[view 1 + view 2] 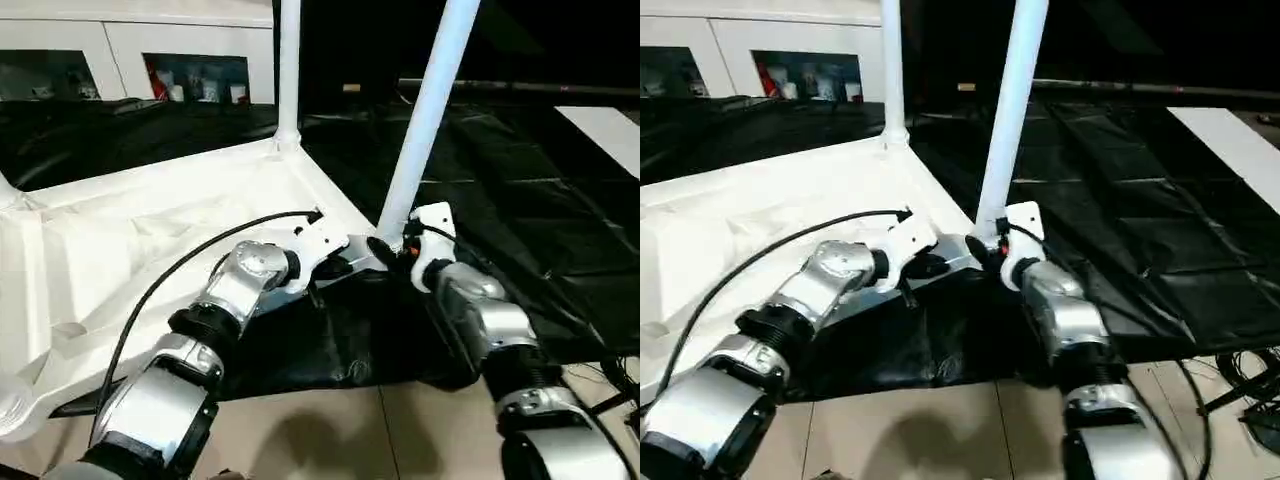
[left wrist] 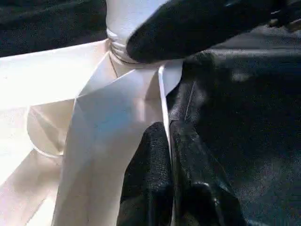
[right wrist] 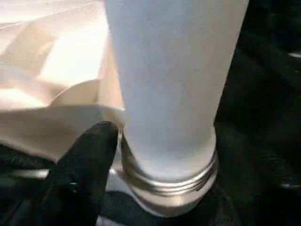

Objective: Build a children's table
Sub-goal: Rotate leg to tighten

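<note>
The white tabletop [image 1: 150,240] is lying upside down on black sheeting [image 1: 520,220], ribbed underside facing up, with three white legs standing up from its corner sockets.

The left claw [image 2: 168,141] is pinched closed on the tabletop's thin rim, one black finger [image 2: 148,165] sitting inside the edge and the other outside it, just short of the near corner socket.

The near leg [image 1: 425,120] is rising steeply right in front of the right claw [image 1: 385,248], leaning a little toward the robot's right, its ringed foot [image 3: 167,181] sitting at the corner socket. The right claw is standing open around that foot: one black finger [image 3: 80,165] is lying just beside the ringed collar on the tabletop side. Whether it is actually pressing on the leg cannot be told.

The far leg [image 1: 289,70] is standing upright in the next corner socket, well beyond both claws. A white cabinet [image 1: 120,50] with glass doors is standing further back, beyond the left claw.
</note>
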`<state>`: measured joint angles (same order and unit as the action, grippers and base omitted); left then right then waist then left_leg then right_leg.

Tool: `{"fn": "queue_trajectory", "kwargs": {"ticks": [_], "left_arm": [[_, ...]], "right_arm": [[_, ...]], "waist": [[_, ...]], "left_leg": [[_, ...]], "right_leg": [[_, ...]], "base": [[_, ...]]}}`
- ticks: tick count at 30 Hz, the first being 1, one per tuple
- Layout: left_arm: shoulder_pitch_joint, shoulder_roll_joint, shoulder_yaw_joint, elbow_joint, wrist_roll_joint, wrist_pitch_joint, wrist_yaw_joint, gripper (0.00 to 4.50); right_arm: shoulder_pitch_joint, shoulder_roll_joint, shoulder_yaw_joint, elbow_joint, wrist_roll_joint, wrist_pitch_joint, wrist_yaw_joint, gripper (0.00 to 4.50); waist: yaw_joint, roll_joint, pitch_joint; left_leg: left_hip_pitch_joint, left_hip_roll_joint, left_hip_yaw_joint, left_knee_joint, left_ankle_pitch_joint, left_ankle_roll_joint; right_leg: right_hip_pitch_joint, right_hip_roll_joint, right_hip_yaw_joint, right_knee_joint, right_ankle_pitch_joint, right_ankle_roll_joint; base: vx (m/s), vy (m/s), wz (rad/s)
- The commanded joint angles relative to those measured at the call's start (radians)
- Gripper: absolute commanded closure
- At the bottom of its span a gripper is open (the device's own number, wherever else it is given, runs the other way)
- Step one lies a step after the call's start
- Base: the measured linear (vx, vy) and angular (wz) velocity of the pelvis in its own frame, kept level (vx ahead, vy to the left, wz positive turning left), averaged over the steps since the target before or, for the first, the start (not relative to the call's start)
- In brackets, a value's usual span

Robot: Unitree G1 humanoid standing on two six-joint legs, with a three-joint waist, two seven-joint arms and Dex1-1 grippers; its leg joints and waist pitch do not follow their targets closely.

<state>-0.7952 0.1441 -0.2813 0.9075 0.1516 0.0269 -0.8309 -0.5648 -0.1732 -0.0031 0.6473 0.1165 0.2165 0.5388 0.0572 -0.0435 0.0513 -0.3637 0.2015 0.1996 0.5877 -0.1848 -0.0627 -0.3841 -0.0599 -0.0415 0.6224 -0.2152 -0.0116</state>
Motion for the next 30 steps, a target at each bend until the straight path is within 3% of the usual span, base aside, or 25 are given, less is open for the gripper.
{"fn": "queue_trajectory", "kwargs": {"ticks": [1, 4, 9, 12, 17, 20, 21, 26, 27, 30], "left_arm": [[0.020, 0.007, -0.039, 0.001, 0.018, -0.018, -0.053, 4.50], [0.047, 0.057, -0.041, -0.037, -0.009, -0.057, -0.171, 4.50], [0.076, 0.114, -0.053, -0.080, -0.030, -0.110, -0.287, 4.50], [0.093, 0.139, -0.044, -0.106, -0.049, -0.122, -0.338, 4.50], [0.115, 0.158, -0.040, -0.147, -0.063, -0.113, -0.370, 4.50], [0.122, 0.162, -0.042, -0.157, -0.068, -0.107, -0.384, 4.50], [0.130, 0.164, -0.043, -0.172, -0.073, -0.102, -0.394, 4.50], [0.140, 0.166, -0.043, -0.194, -0.078, -0.090, -0.402, 4.50], [0.140, 0.165, -0.042, -0.193, -0.077, -0.089, -0.401, 4.50], [0.142, 0.167, -0.041, -0.198, -0.076, -0.086, -0.399, 4.50]], "right_arm": [[0.025, -0.015, 0.104, -0.077, 0.014, 0.011, 0.180, 0.71], [0.070, -0.131, 0.121, -0.158, 0.035, 0.004, 0.345, 0.71], [0.092, -0.204, 0.124, -0.179, 0.027, -0.009, 0.430, 0.71], [0.104, -0.233, 0.137, -0.198, 0.024, -0.003, 0.465, 0.71], [0.106, -0.232, 0.143, -0.194, 0.018, -0.005, 0.468, 0.71], [0.100, -0.215, 0.139, -0.187, 0.022, -0.009, 0.464, 0.71], [0.093, -0.199, 0.133, -0.179, 0.028, -0.008, 0.456, 0.71], [0.080, -0.190, 0.141, -0.159, 0.029, -0.015, 0.455, 0.71], [0.078, -0.191, 0.142, -0.154, 0.028, -0.017, 0.458, 0.98], [0.079, -0.191, 0.140, -0.150, 0.024, -0.019, 0.462, 1.10]], "waist": [[0.003, 0.002, -0.056], [0.008, 0.003, -0.060], [0.004, 0.005, -0.062], [0.006, 0.005, -0.061], [0.008, 0.006, -0.059], [0.009, 0.007, -0.060], [0.009, 0.000, -0.061], [0.009, 0.004, -0.061], [0.009, 0.004, -0.061], [0.010, 0.004, -0.062]], "left_leg": [[0.013, 0.038, -0.020, -0.067, -0.161, 0.041], [0.012, 0.041, -0.020, -0.065, -0.144, 0.059], [0.012, 0.043, -0.018, -0.063, -0.110, 0.075], [0.014, 0.044, -0.016, -0.062, -0.118, 0.076], [0.017, 0.047, -0.015, -0.064, -0.144, 0.053], [0.015, 0.046, -0.015, -0.064, -0.129, 0.051], [0.015, 0.045, -0.014, -0.064, -0.125, 0.053], [0.015, 0.045, -0.014, -0.063, -0.109, 0.056], [0.015, 0.044, -0.014, -0.062, -0.109, 0.056], [0.015, 0.044, -0.014, -0.062, -0.104, 0.058]], "right_leg": [[0.040, -0.082, 0.047, -0.080, -0.058, -0.229], [0.045, -0.086, 0.046, -0.074, -0.013, -0.241], [0.046, -0.082, 0.043, -0.064, 0.066, -0.277], [0.044, -0.082, 0.043, -0.065, 0.052, -0.281], [0.041, -0.084, 0.043, -0.068, -0.008, -0.281], [0.041, -0.083, 0.043, -0.065, 0.011, -0.279], [0.042, -0.083, 0.043, -0.064, 0.015, -0.277], [0.041, -0.083, 0.043, -0.062, 0.025, -0.277], [0.042, -0.083, 0.043, -0.061, 0.026, -0.276], [0.042, -0.083, 0.043, -0.061, 0.029, -0.274]], "base": [[0.000, 0.000, 0.00], [0.000, 0.000, 0.00], [0.000, 0.000, 0.00], [0.000, 0.000, 0.00], [0.000, 0.000, 0.00], [0.000, 0.000, 0.00], [0.000, 0.000, 0.00], [0.000, 0.000, 0.00], [0.000, 0.000, 0.00], [0.000, 0.000, 0.00]]}}
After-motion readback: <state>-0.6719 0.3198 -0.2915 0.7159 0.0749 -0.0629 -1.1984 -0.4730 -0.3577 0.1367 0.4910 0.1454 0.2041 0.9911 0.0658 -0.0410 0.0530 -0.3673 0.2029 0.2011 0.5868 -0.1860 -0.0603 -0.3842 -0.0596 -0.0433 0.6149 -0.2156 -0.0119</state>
